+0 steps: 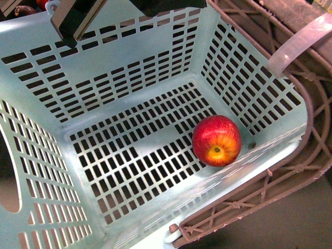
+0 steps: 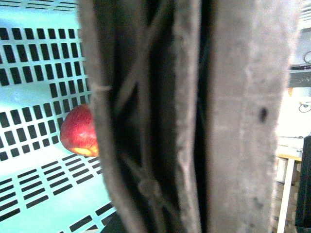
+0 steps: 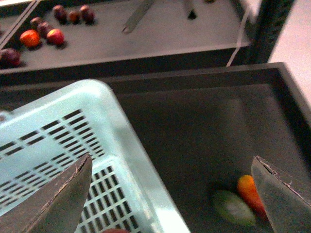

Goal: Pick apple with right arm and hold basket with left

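Observation:
The red apple (image 1: 217, 140) with its yellow patch lies on the slotted floor of the turquoise basket (image 1: 129, 78), near the right corner. The brown lattice handle (image 1: 306, 155) with a white zip tie (image 1: 298, 41) hangs along the right side. My left gripper (image 1: 70, 28), black with a flat grey finger, sits at the far rim, shut on the basket. In the left wrist view the handle (image 2: 184, 121) fills the middle and hides the jaws, with the apple (image 2: 77, 131) behind it. My right gripper (image 3: 171, 160) stands open above a corner of the basket (image 3: 97, 111), holding nothing.
Beside the basket is a dark tray (image 3: 204, 121) holding an orange-red mango (image 3: 249, 190) and a green fruit (image 3: 233, 208). Several small red fruits (image 3: 43, 36) lie on a farther shelf. A dark upright post (image 3: 272, 24) stands at the tray's far corner.

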Controlling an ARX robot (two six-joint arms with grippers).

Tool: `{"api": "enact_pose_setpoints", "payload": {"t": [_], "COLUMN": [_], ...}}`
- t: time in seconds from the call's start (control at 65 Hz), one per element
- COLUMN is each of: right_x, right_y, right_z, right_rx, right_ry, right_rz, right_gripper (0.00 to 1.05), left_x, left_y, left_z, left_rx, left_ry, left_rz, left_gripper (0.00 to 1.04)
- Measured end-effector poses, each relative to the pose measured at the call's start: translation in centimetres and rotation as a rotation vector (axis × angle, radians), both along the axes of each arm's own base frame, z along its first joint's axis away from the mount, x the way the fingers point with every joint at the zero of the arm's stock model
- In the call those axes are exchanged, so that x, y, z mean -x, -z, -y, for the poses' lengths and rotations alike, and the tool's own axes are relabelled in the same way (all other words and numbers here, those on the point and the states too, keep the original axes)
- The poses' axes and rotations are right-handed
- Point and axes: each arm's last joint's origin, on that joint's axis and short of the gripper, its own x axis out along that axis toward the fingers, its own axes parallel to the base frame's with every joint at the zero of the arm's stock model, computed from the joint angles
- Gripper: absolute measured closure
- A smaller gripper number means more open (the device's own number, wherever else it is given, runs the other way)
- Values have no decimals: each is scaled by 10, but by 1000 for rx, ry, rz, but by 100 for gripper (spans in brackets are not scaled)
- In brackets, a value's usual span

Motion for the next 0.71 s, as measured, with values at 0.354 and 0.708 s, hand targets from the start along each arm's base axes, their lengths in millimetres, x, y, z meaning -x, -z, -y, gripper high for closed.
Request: {"api": "enact_pose_setpoints", "payload": {"t": [0.354, 0.708], "right_x": [41, 78], "right_y": [20, 50], "right_z": [27, 41], "right_rx": [70, 94], "right_ry": [-5, -44], "right_rz": [180, 260], "right_gripper": [23, 80], "left_x": [0, 0], "left_y": [0, 0], "left_z": [0, 0], "left_rx": [3, 2], "left_ry": [6, 5], "left_rz": [-3, -1], "left_gripper": [90, 90]}}
